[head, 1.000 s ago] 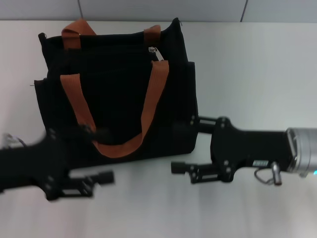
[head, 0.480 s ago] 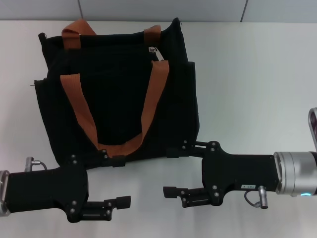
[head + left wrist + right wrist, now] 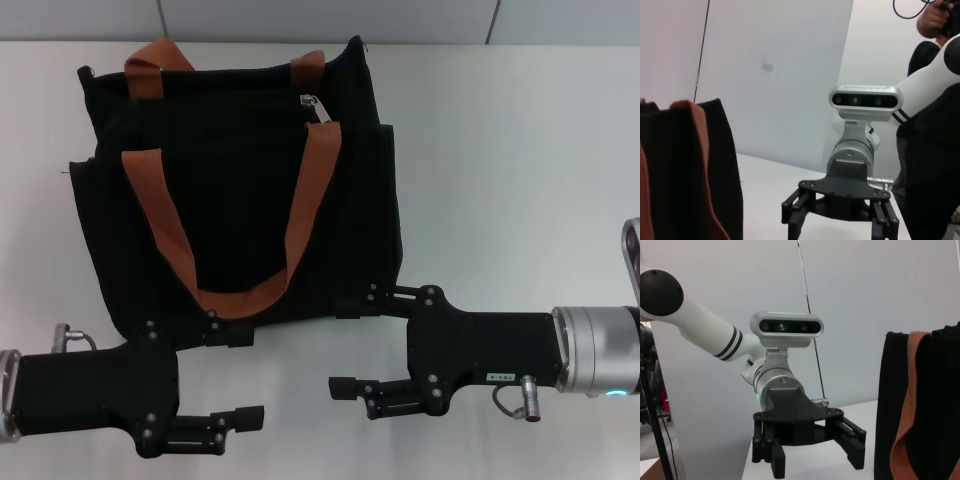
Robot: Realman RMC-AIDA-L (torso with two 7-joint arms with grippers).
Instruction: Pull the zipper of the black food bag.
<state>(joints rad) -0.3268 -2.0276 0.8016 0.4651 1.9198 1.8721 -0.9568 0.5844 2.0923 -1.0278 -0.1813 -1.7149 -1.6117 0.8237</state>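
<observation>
The black food bag (image 3: 240,200) lies on the white table at the left centre, with its orange-brown handles (image 3: 305,200) draped over its front. The zipper (image 3: 311,105), a small silvery pull tab, sits on the zip line to the right of the bag's centre. My left gripper (image 3: 243,376) is open at the near left, just in front of the bag's near edge. My right gripper (image 3: 346,345) is open by the bag's near right corner, facing the left one. The left wrist view shows the bag (image 3: 690,175) and the right gripper (image 3: 837,227). The right wrist view shows the bag (image 3: 935,405) and the left gripper (image 3: 815,462).
The white table (image 3: 500,150) stretches bare to the right of the bag. A grey wall (image 3: 320,20) runs along its far edge. A person in dark clothes (image 3: 932,150) stands behind my right arm in the left wrist view.
My left arm has swung in from the left and sunk slightly toward the near edge. My right gripper has moved nearer and a little left. The bag has not moved.
</observation>
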